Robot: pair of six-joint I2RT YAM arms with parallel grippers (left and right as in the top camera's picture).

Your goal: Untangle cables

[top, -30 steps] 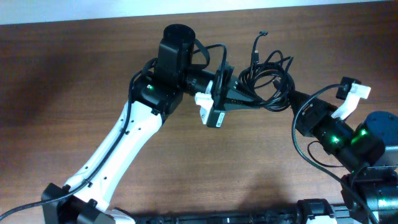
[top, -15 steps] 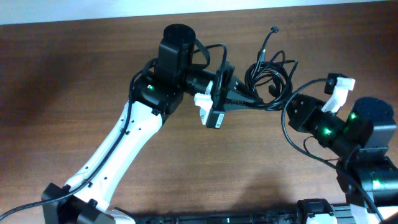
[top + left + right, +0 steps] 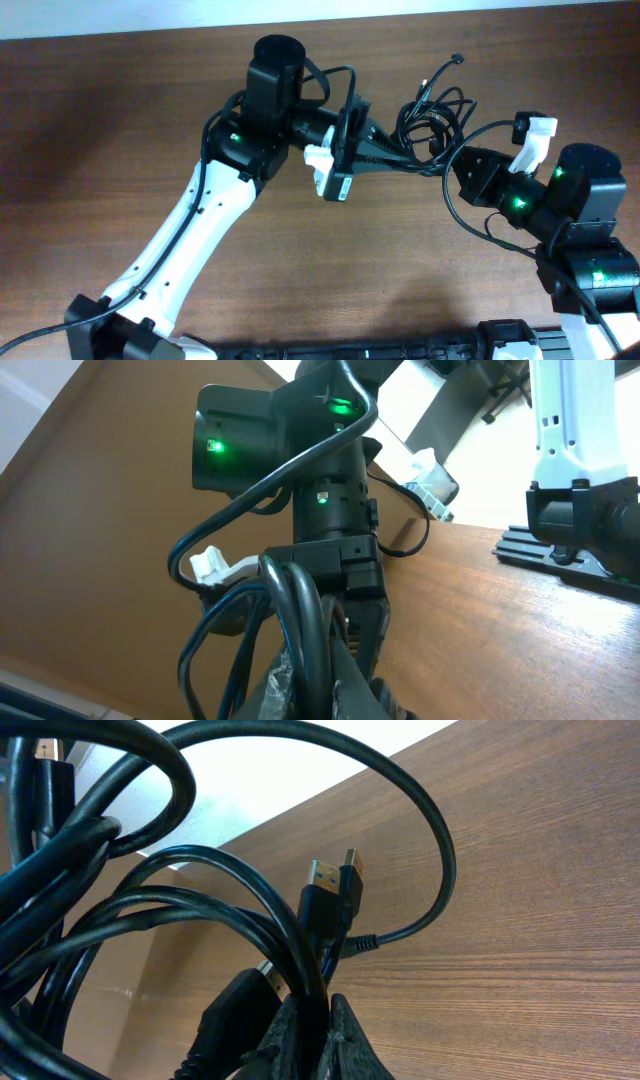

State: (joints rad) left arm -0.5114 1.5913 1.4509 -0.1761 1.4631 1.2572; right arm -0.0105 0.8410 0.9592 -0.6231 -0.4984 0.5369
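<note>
Left gripper: I read it as pressed together on the cables, gripping the bundle from its left side. On my left wrist feed the fingers close on a few black strands that rise straight up from between them.
Right gripper: this one is also clamped on the cables, from the right side. On my right wrist feed its fingertips meet around several black strands.
Spacing: the two grippers face each other across the bundle, near one another but apart.
Cables: a tangle of black loops between the grippers, above the far middle part of the table. It hangs clear of the wood.
Loose end: one thin strand leaves the top of the bundle toward the far edge and ends in a small plug.
Plug ends: two black plugs with gold-coloured tips sit side by side inside a wide loop, tips pointing up in my right wrist feed.
Left arm: a white link reaching in from the near left, with a black wrist showing a green light.
Right arm: black, with green lights, at the right edge.
</note>
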